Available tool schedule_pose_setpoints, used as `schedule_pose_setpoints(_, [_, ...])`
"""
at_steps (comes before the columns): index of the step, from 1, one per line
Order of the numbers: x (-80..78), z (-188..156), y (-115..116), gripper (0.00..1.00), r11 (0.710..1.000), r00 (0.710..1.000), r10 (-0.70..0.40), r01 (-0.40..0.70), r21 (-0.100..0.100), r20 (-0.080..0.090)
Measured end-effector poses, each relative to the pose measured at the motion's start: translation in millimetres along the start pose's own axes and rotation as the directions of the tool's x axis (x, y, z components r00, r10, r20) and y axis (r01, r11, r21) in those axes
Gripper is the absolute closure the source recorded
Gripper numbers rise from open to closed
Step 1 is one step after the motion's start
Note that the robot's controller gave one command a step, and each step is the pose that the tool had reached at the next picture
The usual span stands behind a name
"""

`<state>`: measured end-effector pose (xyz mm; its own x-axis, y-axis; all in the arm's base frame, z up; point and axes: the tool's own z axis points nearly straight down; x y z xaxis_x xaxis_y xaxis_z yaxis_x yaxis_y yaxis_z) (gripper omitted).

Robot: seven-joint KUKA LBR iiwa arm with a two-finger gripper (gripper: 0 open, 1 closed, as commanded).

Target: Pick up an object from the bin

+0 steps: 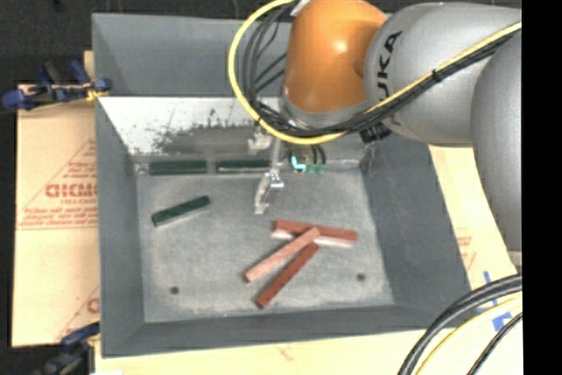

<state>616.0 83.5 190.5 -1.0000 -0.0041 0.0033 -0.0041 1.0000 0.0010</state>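
At 5 o'clock on the floor of the grey metal bin (pixel 118 224) three flat sticks lie crossed and touching: a dark red-brown one (pixel 287 275), a pale pink one (pixel 279 257) and a red-and-pink one (pixel 318 233). A dark green flat stick (pixel 180 211) lies apart at 9 o'clock. The hand (pixel 267 187) hangs near the centre, at 11 o'clock of the red-and-pink stick; wide or narrow, I cannot tell.

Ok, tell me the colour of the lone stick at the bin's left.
The stick is dark green, per the camera view.
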Motion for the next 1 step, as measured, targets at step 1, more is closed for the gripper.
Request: schedule_pose_setpoints(1, [-1.7,-4.4,-0.2,0.0,1.0,1.0,0.001,-0.001,-0.001,0.008])
